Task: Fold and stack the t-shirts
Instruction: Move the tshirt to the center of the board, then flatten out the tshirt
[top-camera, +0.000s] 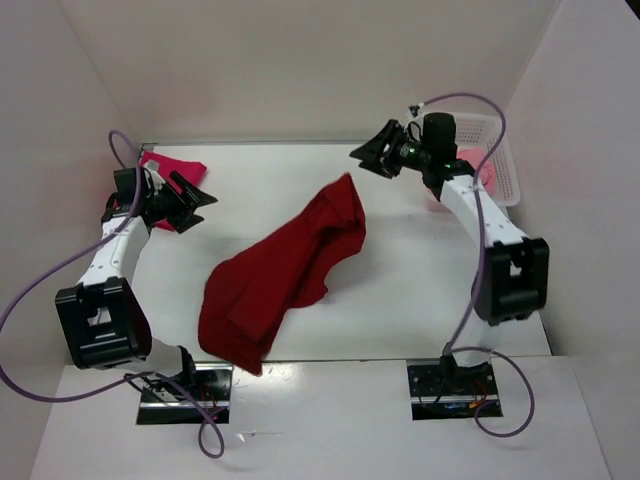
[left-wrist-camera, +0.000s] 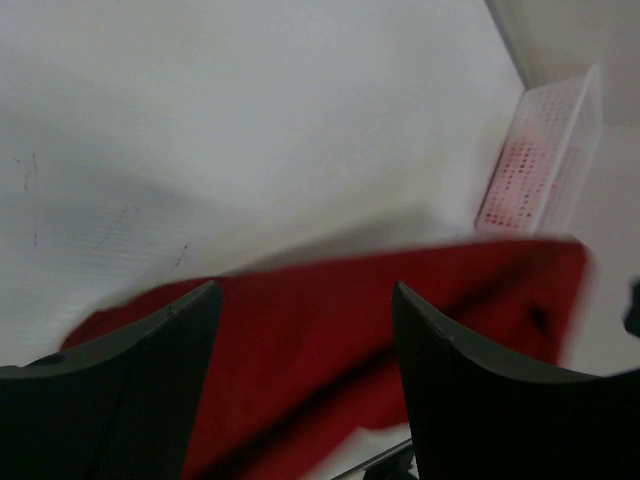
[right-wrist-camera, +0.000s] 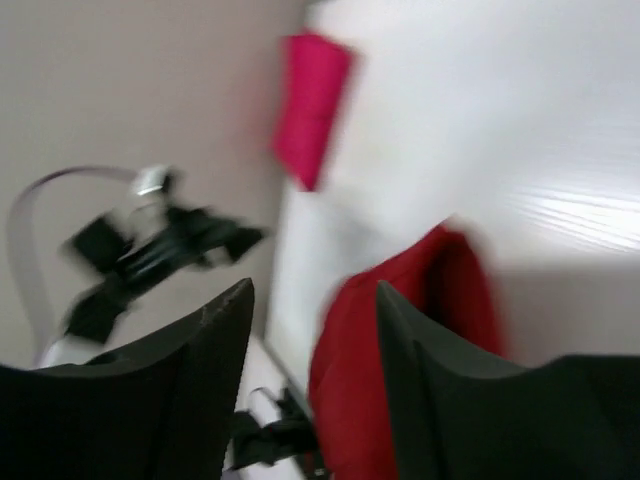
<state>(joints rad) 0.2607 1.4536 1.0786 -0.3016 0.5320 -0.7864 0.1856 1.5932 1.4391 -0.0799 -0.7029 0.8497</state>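
Observation:
A dark crimson t-shirt lies crumpled and stretched diagonally across the middle of the table; it also shows below the fingers in both wrist views. A bright magenta t-shirt lies folded at the back left corner. Light pink cloth shows through the basket's mesh. My left gripper hovers open just right of the magenta shirt, holding nothing. Above the crimson shirt's far tip, my right gripper is open and empty.
A white mesh basket stands at the back right against the wall. White walls close in the table on the left, back and right. Both wrist views are motion-blurred.

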